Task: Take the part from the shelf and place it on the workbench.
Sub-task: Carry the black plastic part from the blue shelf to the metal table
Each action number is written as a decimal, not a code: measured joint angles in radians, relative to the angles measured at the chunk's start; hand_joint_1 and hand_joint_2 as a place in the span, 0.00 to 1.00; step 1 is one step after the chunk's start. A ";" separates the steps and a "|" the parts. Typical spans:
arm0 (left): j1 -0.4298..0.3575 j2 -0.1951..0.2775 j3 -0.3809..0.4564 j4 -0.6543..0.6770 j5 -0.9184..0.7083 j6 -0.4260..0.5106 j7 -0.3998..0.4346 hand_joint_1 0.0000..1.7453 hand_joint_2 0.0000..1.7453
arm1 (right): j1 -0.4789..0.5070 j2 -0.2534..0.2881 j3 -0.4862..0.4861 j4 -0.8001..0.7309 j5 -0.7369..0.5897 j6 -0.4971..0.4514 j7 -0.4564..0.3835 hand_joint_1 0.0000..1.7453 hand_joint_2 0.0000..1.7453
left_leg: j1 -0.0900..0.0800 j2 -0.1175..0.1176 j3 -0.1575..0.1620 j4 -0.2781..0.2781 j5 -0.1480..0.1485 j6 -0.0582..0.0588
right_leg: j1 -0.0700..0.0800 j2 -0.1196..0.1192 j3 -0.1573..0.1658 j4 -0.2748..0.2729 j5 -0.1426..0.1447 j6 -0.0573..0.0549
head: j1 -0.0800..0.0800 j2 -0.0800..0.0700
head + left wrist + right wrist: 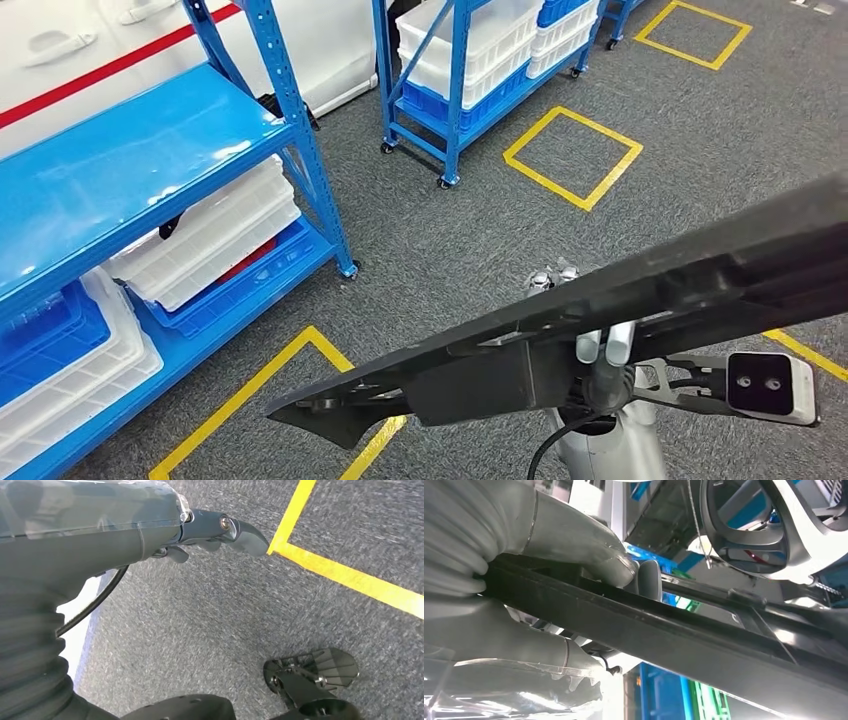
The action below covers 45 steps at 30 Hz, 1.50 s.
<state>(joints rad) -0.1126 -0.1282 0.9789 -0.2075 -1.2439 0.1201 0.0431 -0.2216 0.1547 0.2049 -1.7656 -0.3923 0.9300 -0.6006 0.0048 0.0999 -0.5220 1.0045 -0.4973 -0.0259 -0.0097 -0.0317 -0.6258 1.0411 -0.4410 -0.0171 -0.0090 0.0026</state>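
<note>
Right hand (574, 555) clamps the part (600, 310) between its fingers, left hand (220, 530) open and empty: carry it level, grip firm

Grey carpet floor (700, 120) is stretching out beneath the right hand (600, 345), with yellow tape squares (572, 157) lying flat on it ahead of the hand and to its left. Well to the left of the hand, a blue shelf rack (130, 180) is standing on the carpet, its lower levels carrying stacked white bins (215, 235) and a blue bin (45, 335). Farther ahead of the hand, a second blue rack (455, 90) on castors is holding white and blue bins.
</note>
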 joint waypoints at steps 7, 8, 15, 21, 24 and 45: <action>-0.002 0.005 0.005 0.000 0.018 -0.006 -0.010 0.00 1.00 | -0.007 0.010 0.001 0.004 0.001 0.001 0.000 1.00 1.00 | 0.006 -0.092 -0.127 0.281 -0.123 -0.011 | 0.000 0.072 -0.003 -0.003 0.008 -0.023 | -0.002 0.000; -0.002 0.005 0.007 0.000 0.021 -0.008 -0.013 0.00 1.00 | -0.007 0.010 0.001 0.005 0.001 0.002 0.000 1.00 1.00 | 0.006 -0.095 -0.111 0.243 -0.091 -0.008 | 0.001 0.085 -0.002 -0.002 0.008 -0.022 | -0.002 0.000; -0.008 0.009 0.024 0.000 0.039 -0.015 -0.035 0.00 1.00 | -0.009 0.010 0.000 0.009 0.003 0.005 -0.011 1.00 1.00 | 0.004 -0.149 -0.015 0.001 0.016 0.022 | -0.006 0.147 -0.019 -0.001 0.024 0.012 | -0.002 0.000; -0.006 0.006 0.026 0.000 0.039 -0.024 -0.042 0.00 1.00 | -0.013 0.009 0.000 0.010 0.011 0.005 -0.015 1.00 1.00 | 0.003 -0.073 -0.013 -0.018 0.030 0.046 | -0.007 0.041 -0.136 0.251 -0.107 0.035 | 0.007 0.000; -0.008 0.006 0.027 0.000 0.040 -0.026 -0.043 0.00 1.00 | -0.013 0.008 0.000 0.010 0.012 0.005 -0.015 1.00 1.00 | 0.003 -0.038 -0.012 -0.015 0.026 0.042 | -0.011 0.023 -0.083 0.172 -0.052 0.039 | 0.007 0.000; 0.004 0.004 0.048 0.000 0.054 -0.011 -0.054 0.00 1.00 | -0.022 0.010 -0.006 0.014 0.016 0.023 -0.018 1.00 1.00 | 0.010 -0.159 -0.023 0.011 0.012 0.011 | -0.005 0.152 -0.006 -0.005 0.010 0.016 | 0.002 0.000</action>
<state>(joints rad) -0.1089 -0.1242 1.0273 -0.2075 -1.1900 0.1092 -0.0113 -0.2438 0.1645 0.1986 -1.7519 -0.3760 0.9529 -0.6183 0.0153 -0.0589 -0.5452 1.0159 -0.4855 -0.0144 -0.0152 0.1201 -0.6320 1.0365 -0.4312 -0.0011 -0.0065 0.0024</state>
